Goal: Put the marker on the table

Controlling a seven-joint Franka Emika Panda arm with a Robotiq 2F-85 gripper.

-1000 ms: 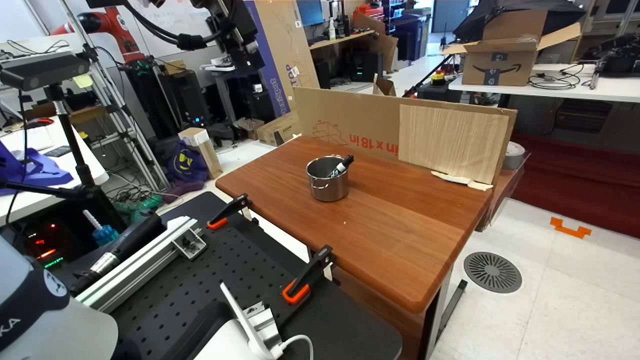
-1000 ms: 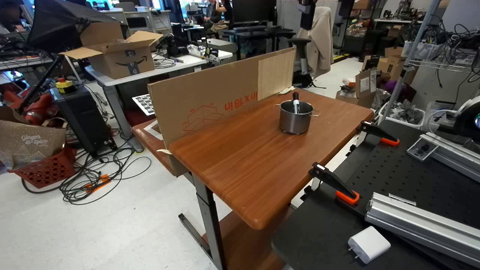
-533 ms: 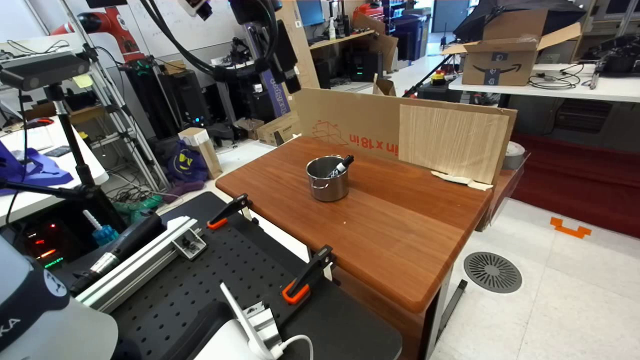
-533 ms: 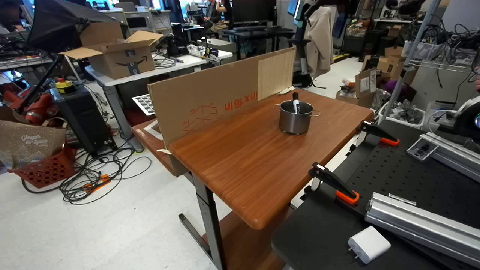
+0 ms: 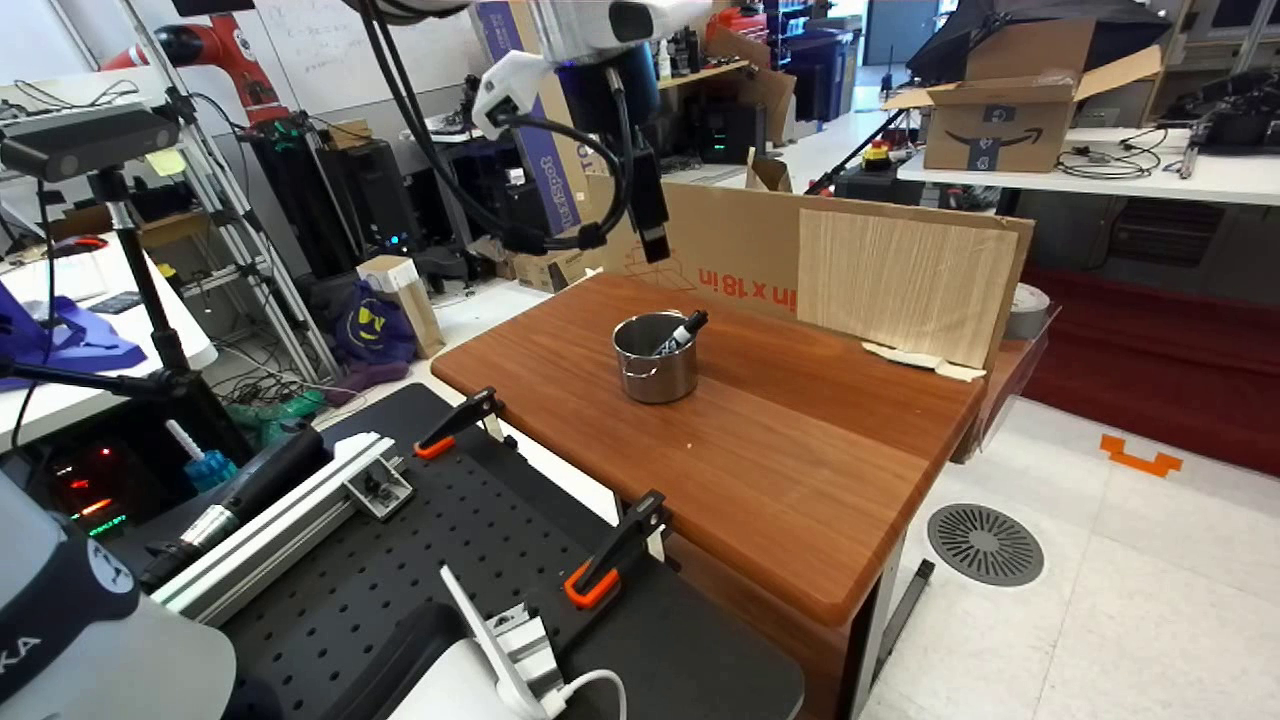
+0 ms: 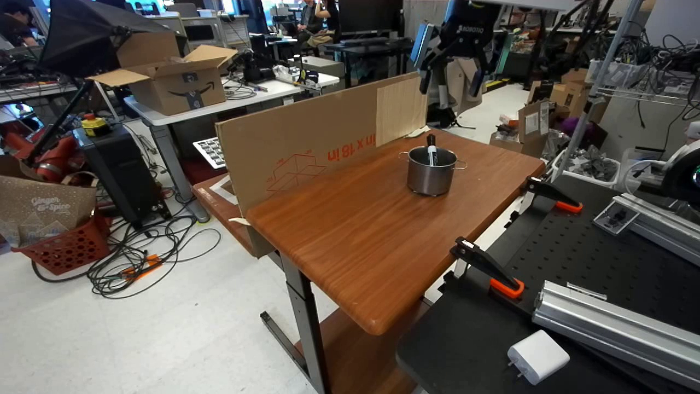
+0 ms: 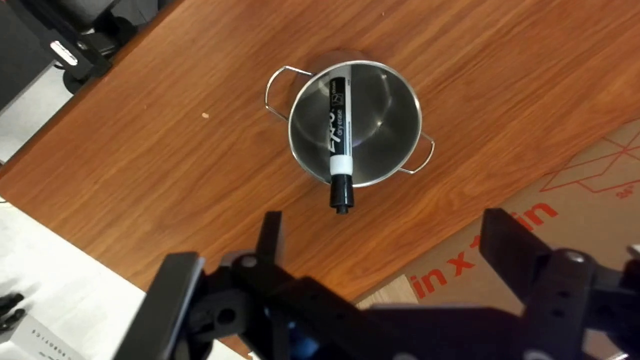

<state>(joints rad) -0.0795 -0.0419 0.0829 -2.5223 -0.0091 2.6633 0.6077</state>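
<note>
The marker, black and white with a black cap, leans inside a round metal pot. Its cap sticks out over the rim in the wrist view. In one exterior view the marker stands tilted in the pot. The pot stands on the reddish-brown wooden table. My gripper is open and empty, its fingers wide apart. In an exterior view the gripper hangs above the table's far end, higher than the pot. It does not touch the marker.
A cardboard panel with red print stands along the table's back edge, with a pale wood-grain sheet on it. Black clamps with orange pads hold the perforated black bench in front. The pot has wire handles.
The arm has swung in and down toward the table from the upper left in an exterior view. The gripper has come into sight, open. The pot and marker have not moved.
</note>
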